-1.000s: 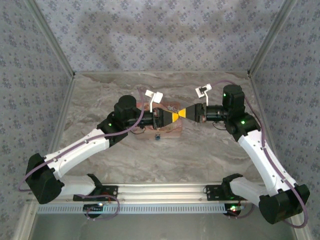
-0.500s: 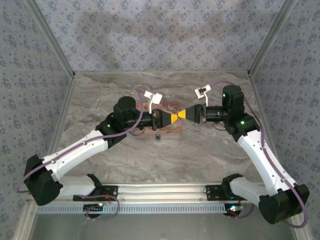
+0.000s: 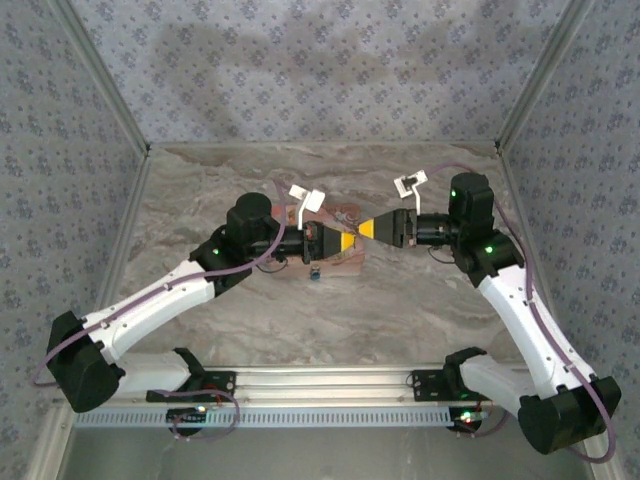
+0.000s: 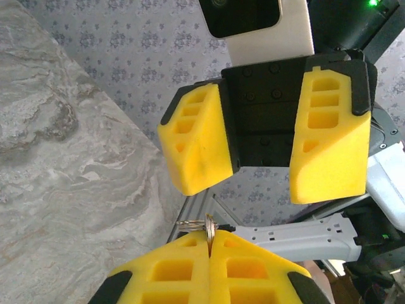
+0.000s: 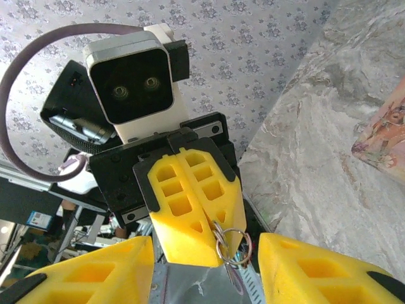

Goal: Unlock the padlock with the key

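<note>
My left gripper (image 3: 349,240) is shut on the key (image 4: 208,226). The key's edge and its wire ring stick out of the yellow fingertips. In the right wrist view the key ring (image 5: 221,238) and a thin blade hang from the left gripper's tip. My right gripper (image 3: 367,229) faces it tip to tip. It is open, its fingers (image 4: 196,142) standing apart on either side of the key without touching it. Both grippers hover above the pink picture box (image 3: 340,258). The tiny dark bluish padlock (image 3: 315,272) lies on the table at the box's near edge.
The marble table (image 3: 400,300) is walled by patterned panels at the back and both sides. A corner of the pink box (image 5: 383,136) shows in the right wrist view. White wrist-camera brackets (image 3: 307,196) rise above both grippers.
My right gripper has opened, let go of the key and drawn back slightly to the right. The left gripper has closed on the key.
</note>
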Available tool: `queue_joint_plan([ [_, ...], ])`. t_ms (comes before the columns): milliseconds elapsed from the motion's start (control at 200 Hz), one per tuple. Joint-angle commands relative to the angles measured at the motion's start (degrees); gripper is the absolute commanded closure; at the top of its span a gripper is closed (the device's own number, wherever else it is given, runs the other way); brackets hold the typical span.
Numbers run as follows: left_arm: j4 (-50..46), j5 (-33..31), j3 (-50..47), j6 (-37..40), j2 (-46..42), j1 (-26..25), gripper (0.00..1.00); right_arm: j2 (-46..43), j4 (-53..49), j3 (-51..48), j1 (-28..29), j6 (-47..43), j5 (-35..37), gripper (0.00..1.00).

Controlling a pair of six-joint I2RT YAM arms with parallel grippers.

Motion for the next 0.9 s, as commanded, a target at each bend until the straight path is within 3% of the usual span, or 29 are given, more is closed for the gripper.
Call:
queue_joint_plan([
  [0,3.12,3.11,1.70,-0.13,-0.60,-0.36,1.00,-0.60,1.96,-0.56,1.22,0.27,-0.59,0.49],
  [255,2.26,3.85,3.14,0.65,0.29,-1.09,1.00,-0.47,3.45,-0.90,3.24,0.44,-1.30,0.58],
  [680,1.08,3.11,3.34,1.26,-0.08,-1.08,1.00,-1.17,3.48,-0.51,3.44,-0.59,-3.10,1.00],
  [805,-0.31,2.34,3.72,1.96,-0.56,-1.03,1.00,-1.53,2.14,-0.42,3.00,-1.39,-1.45,1.00],
  [894,-0.69,1.92,3.56,2.12,-1.27,-1.08,0.87,-1.61,2.58,-0.42,2.55,-0.90,-1.03,1.00],
])
